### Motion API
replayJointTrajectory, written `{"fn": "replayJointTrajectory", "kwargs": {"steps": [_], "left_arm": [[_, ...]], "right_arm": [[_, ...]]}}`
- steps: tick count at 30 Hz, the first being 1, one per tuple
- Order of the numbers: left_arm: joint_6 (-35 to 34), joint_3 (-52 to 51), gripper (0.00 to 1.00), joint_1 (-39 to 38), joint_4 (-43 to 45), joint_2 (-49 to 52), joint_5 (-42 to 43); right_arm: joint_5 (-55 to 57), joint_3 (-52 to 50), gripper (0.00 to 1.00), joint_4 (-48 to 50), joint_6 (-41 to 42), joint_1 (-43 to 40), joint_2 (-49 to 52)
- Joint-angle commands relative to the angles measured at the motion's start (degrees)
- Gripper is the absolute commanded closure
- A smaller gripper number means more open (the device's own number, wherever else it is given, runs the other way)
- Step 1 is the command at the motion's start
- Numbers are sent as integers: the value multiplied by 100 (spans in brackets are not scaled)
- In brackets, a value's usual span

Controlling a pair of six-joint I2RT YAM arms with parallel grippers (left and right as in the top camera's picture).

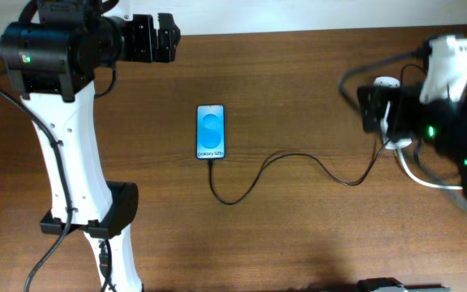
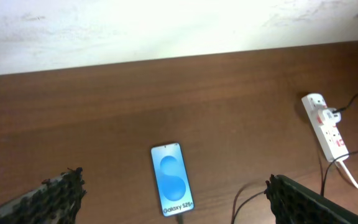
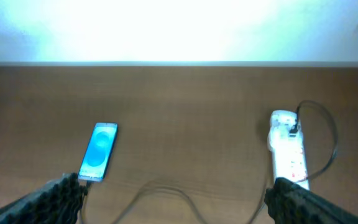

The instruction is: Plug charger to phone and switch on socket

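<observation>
The phone (image 1: 211, 131) lies flat at the table's middle, its blue screen lit with "Galaxy S25" text. The thin black charger cable (image 1: 298, 162) runs from the phone's near end in a loop to the right, its tip sitting at the phone's port. The white socket strip (image 2: 326, 125) lies at the right with a plug in it; in the overhead view my right arm mostly covers it. My left gripper (image 1: 167, 36) is open and empty, raised at the back left. My right gripper (image 3: 173, 199) is open and empty above the strip. The phone (image 2: 172, 179) (image 3: 98, 151) shows in both wrist views.
The strip's thick white cord (image 1: 416, 174) curves off at the right edge. My left arm's white base (image 1: 96, 219) stands at the front left. A pale wall borders the table's far edge (image 1: 298, 32).
</observation>
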Motion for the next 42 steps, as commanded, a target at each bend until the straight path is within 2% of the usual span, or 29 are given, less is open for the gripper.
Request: {"fn": "replayJointTrajectory", "kwargs": {"steps": [1,3,8,11,15,19,21,26,42], "left_arm": [[-15,-20,1,9,-2,37,46],[-15,-20,1,9,-2,37,46],[-15,-20,1,9,-2,37,46],[-15,-20,1,9,-2,37,46],[-15,-20,1,9,-2,37,46],[-15,-20,1,9,-2,37,46],[-15,-20,1,9,-2,37,46],[-15,-20,1,9,-2,37,46],[-15,-20,1,9,-2,37,46]], "right_arm": [[501,-1552,2,1154,-57,57,-1150],[632,-3215,2,2535,-55,68,-2135],[807,-6242,2,4774,-55,254,-4192],[935,-7897,2,6092,-55,372,-5392],[935,-9490,2,7278,-52,363,-6448],[935,-10131,2,7350,-55,361,-7114],[935,-10220,2,7243,-52,363,-7119],[931,-10345,2,6151,-50,363,-7119],[874,-10365,2,6218,-33,442,-7117]]}}
